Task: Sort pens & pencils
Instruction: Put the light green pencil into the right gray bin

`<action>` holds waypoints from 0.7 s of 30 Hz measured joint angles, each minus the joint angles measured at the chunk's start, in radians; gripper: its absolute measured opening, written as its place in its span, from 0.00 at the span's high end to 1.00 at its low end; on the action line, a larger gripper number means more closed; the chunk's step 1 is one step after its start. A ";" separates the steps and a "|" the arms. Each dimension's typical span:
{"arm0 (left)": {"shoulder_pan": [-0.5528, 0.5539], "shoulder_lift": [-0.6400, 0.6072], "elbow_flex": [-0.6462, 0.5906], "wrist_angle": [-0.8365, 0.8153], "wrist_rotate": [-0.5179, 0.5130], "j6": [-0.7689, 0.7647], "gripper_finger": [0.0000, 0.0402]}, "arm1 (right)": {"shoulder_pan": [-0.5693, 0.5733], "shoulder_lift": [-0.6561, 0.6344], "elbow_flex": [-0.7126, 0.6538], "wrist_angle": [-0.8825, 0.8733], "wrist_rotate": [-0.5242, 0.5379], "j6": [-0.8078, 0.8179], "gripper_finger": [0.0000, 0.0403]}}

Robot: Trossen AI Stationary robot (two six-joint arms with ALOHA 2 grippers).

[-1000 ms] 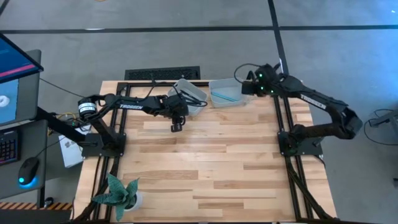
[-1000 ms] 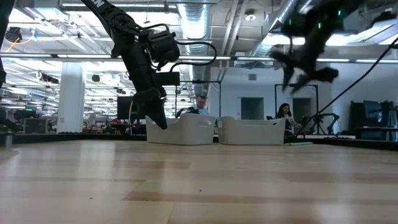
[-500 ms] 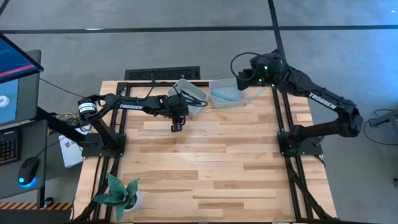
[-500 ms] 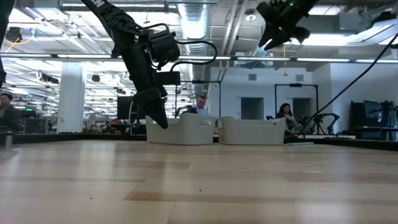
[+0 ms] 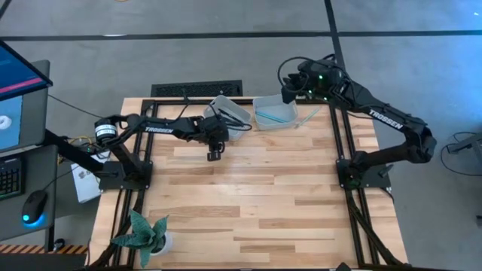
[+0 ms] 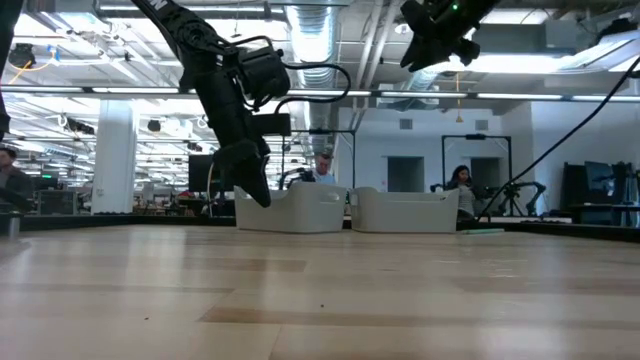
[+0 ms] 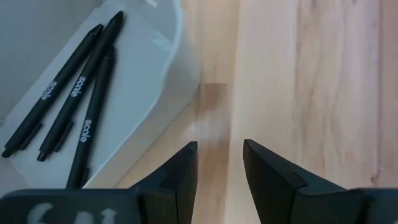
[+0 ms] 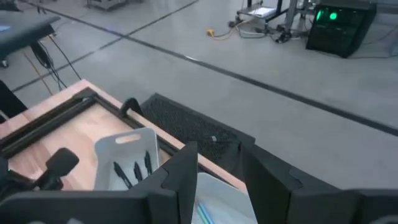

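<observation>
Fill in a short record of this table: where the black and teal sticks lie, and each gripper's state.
black sticks: three black sticks lying in the left bin
teal in bin: teal stick in the right bin
teal loose: loose teal stick on the table beside that bin
left gripper: open, empty, beside left bin
right gripper: open, empty, raised near right bin

A pale wooden table (image 5: 248, 196) carries two white bins (image 5: 230, 113) side by side at its far edge, a teal stick (image 5: 307, 118) just right of them, and a potted plant (image 5: 143, 233) at its near-left corner.
</observation>
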 joint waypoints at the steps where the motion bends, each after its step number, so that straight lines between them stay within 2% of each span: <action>1: -0.003 0.000 0.000 -0.002 0.000 0.000 0.70 | 0.002 0.003 0.000 -0.002 0.000 -0.004 0.64; 6: -0.016 0.000 0.000 -0.008 0.001 0.024 0.70 | 0.002 0.006 0.000 -0.065 0.000 -0.115 0.64; 8: -0.017 0.000 0.000 -0.008 0.000 0.025 0.70 | 0.002 0.006 0.000 -0.111 0.000 -0.031 0.64; 12: -0.017 0.000 0.000 -0.008 0.000 0.026 0.70 | -0.029 0.006 0.000 -0.182 -0.002 0.246 0.64; 21: -0.017 0.000 0.000 -0.007 -0.008 0.060 0.70 | -0.144 0.018 0.000 -0.402 -0.003 0.423 0.67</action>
